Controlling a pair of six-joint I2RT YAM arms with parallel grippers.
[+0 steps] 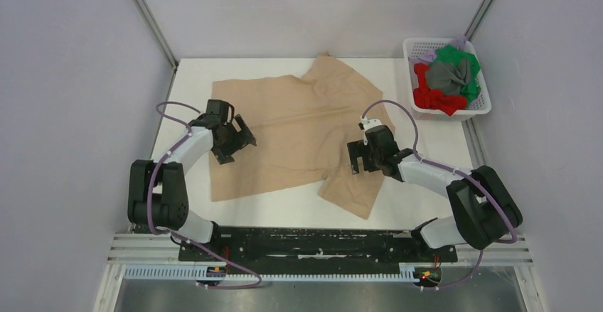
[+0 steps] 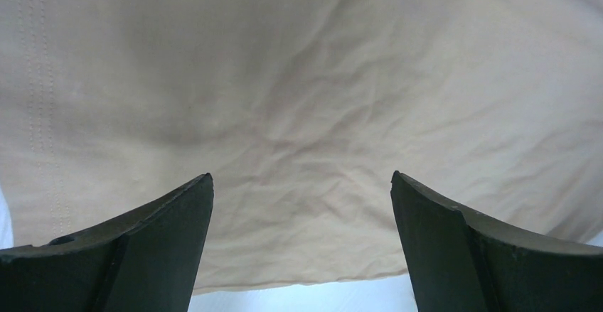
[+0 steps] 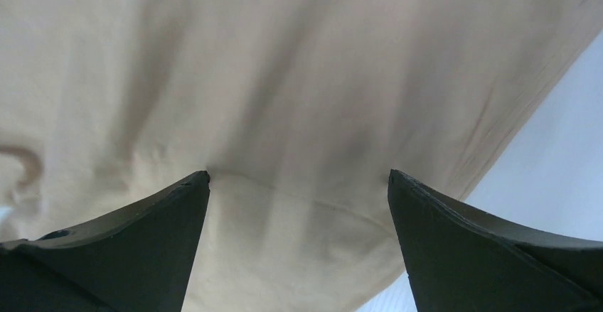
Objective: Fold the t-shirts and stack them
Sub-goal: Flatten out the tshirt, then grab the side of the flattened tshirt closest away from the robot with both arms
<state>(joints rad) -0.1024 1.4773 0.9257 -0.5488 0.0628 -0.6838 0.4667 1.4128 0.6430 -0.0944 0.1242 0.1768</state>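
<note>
Left claw (image 1: 238,140) is spread wide and hangs over the left half of the beige t-shirt (image 1: 299,124). On my left wrist feed the two dark fingers (image 2: 142,248) frame creased cloth. A stitched hem line runs down the far left, and a strip of white table (image 2: 299,301) shows along the bottom.

Right claw (image 1: 359,161) is just as wide, over the shirt's right side, near the sleeve that points toward the arm bases. On the right wrist feed the fingers stand apart over smoother tan cloth, a seam line crosses between them, and table shows at right.

I cannot tell whether either claw's tips touch the fabric.

The beige t-shirt lies spread mid-table, mostly flat, its other sleeve toward the far edge.

In the far right corner sits a white mesh basket (image 1: 411,43). Bunched inside are a red t-shirt (image 1: 432,99), a green t-shirt (image 1: 461,62), a grey t-shirt (image 1: 446,77) and a lavender t-shirt (image 1: 427,56).
</note>
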